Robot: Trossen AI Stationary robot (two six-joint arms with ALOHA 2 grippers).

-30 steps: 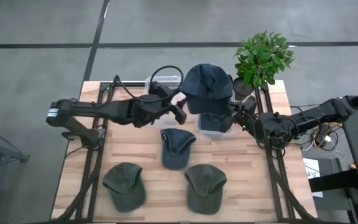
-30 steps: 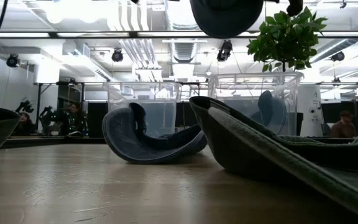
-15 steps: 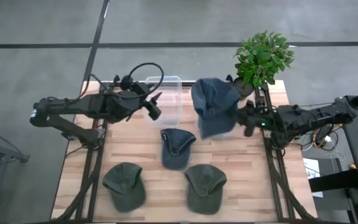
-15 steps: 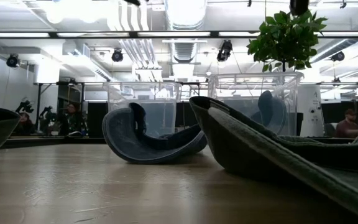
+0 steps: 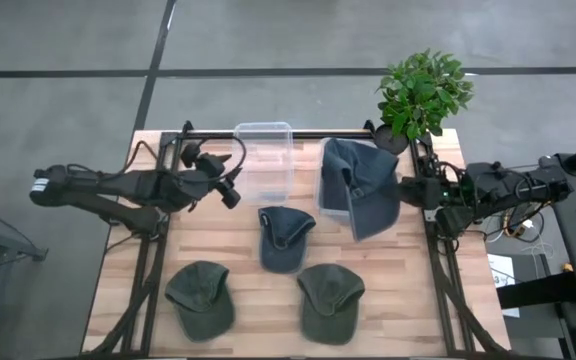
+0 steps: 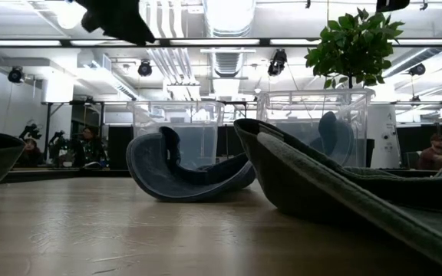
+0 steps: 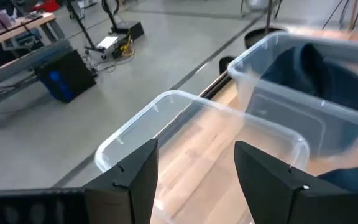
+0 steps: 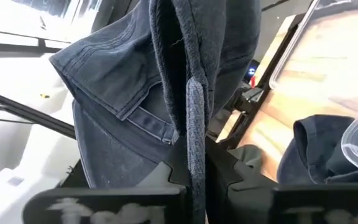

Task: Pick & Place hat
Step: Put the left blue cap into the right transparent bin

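Observation:
A dark blue denim hat (image 5: 358,195) hangs in the air over the right clear bin (image 5: 325,208), with my right gripper (image 5: 405,192) shut on it; the right wrist view fills with its cloth (image 8: 135,93). My left gripper (image 5: 231,190) stands open and holds nothing, left of the bare clear bin (image 5: 264,160), which it faces in its wrist view (image 7: 194,180). A second blue hat (image 5: 285,237) and two green hats (image 5: 200,297) (image 5: 330,300) rest on the wooden table. Another blue hat (image 8: 316,149) lies inside the right bin. My right gripper pinches an edge of the hat (image 8: 194,134) between its two fingers (image 8: 232,171); whether this is brim or rim, I cannot tell. The fingers come in level from the table's right. The hat is lifted clear, turned on edge, and droops beyond the fingers above the right bin.
A potted plant (image 5: 423,92) stands at the far right corner, close behind my right arm. The two clear bins (image 6: 175,130) (image 6: 317,123) stand side by side at the far edge. Bare wood shows at the near left (image 5: 133,270).
My right gripper has drawn back toward the table's right edge and rolled, still shut on the hat; the hat has gone from crown-up to hanging on edge and shifted right. My left gripper has pulled away from the hat toward the left edge, staying open.

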